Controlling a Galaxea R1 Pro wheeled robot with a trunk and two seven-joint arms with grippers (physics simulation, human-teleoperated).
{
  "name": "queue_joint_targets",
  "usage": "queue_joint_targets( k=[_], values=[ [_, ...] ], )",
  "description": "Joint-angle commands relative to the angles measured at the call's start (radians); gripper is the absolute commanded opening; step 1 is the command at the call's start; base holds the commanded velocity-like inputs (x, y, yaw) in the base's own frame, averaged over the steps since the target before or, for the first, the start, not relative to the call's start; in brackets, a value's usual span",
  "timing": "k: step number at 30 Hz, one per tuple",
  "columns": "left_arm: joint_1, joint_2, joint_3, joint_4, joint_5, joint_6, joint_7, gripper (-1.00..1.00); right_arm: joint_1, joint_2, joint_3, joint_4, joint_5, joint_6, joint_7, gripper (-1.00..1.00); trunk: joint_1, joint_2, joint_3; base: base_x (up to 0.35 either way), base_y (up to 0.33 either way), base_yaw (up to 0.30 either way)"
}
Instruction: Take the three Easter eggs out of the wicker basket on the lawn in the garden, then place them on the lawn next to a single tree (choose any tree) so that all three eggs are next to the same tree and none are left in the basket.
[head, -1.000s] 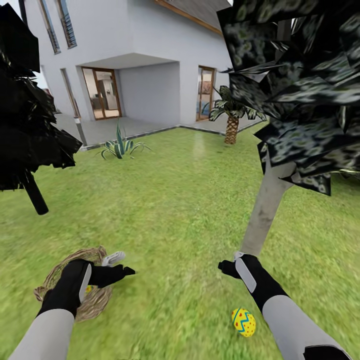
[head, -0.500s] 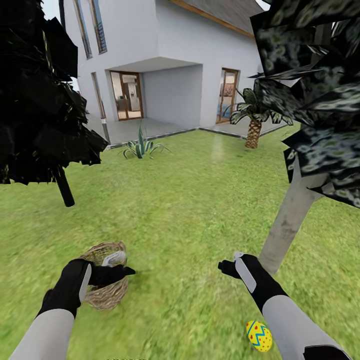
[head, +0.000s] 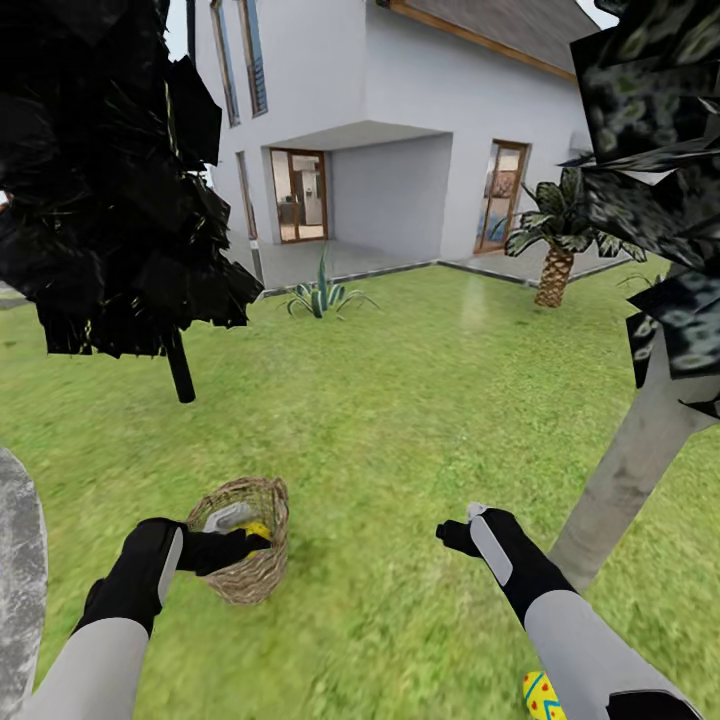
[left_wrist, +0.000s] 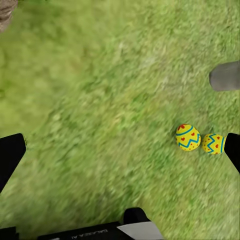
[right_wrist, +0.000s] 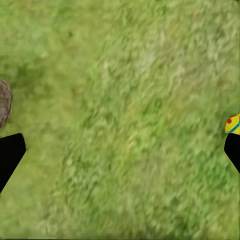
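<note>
— Tools?

— My left tool (head: 238, 535) hangs with fingers apart, holding nothing, right in front of the wicker basket (head: 250, 575). My right tool (head: 462, 528) is spread too, empty over the lawn (head: 400, 400).

— Eggs?

— One yellow egg (head: 258, 529) shows inside the basket, behind my left fingertip. Two Easter eggs (left_wrist: 188, 137) lie side by side on the grass near the pale trunk of the tree (head: 625, 475); one (head: 541, 696) peeks beside my right forearm.

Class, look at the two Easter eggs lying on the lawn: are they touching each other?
No. In the left wrist view the two Easter eggs lie side by side on the lawn, a narrow strip of grass showing between their edges.
</note>
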Motion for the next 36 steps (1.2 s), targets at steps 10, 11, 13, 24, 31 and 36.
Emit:
queue_joint_targets(
  k=[10, 11, 13, 24, 31, 36],
  values=[
    [-0.001, 0.002, 0.004, -0.001, -0.01, 0.003, -0.012, 1.0, -0.001, -0.001, 0.004, -0.001, -0.011, 0.002, -0.009, 1.0, -0.015, 0.027, 0.018, 0.0, 0.0, 0.262],
    [-0.001, 0.003, 0.005, -0.001, -0.01, 0.004, -0.012, 1.0, 0.0, -0.001, 0.004, -0.001, -0.011, 0.002, -0.009, 1.0, -0.015, 0.027, 0.019, 0.0, 0.0, 0.262],
    [-0.001, 0.004, 0.005, -0.001, -0.01, 0.004, -0.013, 1.0, -0.001, -0.001, 0.004, -0.001, -0.01, 0.002, -0.009, 1.0, -0.015, 0.027, 0.02, 0.0, 0.0, 0.263],
    [-0.001, 0.008, 0.009, -0.001, -0.008, 0.006, -0.015, 1.0, 0.0, -0.001, 0.005, -0.001, -0.009, 0.001, -0.009, 1.0, -0.015, 0.027, 0.027, 0.0, 0.0, 0.263],
    [-0.001, 0.01, 0.011, -0.002, -0.008, 0.002, -0.02, 1.0, 0.0, -0.001, 0.005, -0.001, -0.008, 0.001, -0.009, 1.0, -0.015, 0.027, 0.032, 0.0, 0.0, 0.262],
    [-0.001, 0.011, 0.012, -0.002, -0.007, 0.002, -0.02, 1.0, 0.0, -0.001, 0.004, -0.001, -0.007, 0.0, -0.009, 1.0, -0.015, 0.027, 0.035, 0.0, 0.0, 0.262]
  ],
)
